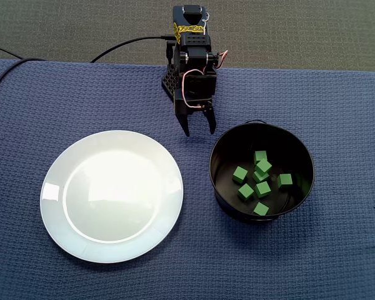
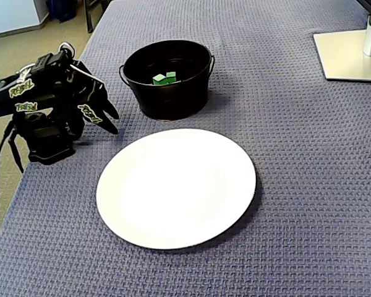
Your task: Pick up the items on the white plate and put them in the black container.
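Desk: blue woven cloth-covered desk (image 1: 337, 262) is carrying everything listed.
Plate: large round glossy white plate (image 1: 112, 194) is lying at the left of a fixed view, showing nothing on it in either fixed view.
Arm: black jointed robot arm (image 1: 194, 62) is sitting folded low at the desk's far edge, between plate and container, touching neither.
Fingers: black pointed fingers (image 1: 185, 125) are standing slightly spread, holding nothing and pointing down at the cloth.
Container: black round container with side handles (image 1: 281, 140) is standing just right of the plate.
Cubes: several small green cubes (image 1: 245, 192) are lying on the container's floor.
Step in hand: transfer is looking finished; arm is appearing parked.
Next move: probably nothing is remaining to carry; at most, confirming the plate is bare.
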Action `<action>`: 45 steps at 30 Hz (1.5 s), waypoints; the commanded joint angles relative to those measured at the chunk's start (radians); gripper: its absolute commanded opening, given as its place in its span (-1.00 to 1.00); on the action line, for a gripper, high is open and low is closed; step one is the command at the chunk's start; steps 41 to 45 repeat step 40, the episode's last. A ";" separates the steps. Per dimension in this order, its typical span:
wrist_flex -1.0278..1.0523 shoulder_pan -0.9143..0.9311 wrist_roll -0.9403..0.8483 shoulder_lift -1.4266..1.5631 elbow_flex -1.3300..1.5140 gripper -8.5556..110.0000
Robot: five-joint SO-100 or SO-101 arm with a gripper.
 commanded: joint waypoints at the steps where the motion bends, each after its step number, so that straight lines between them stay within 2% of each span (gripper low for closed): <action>1: 0.170 0.021 -0.026 -0.003 0.008 -0.53; 45: 0.173 -0.008 -0.074 -0.003 0.008 -0.54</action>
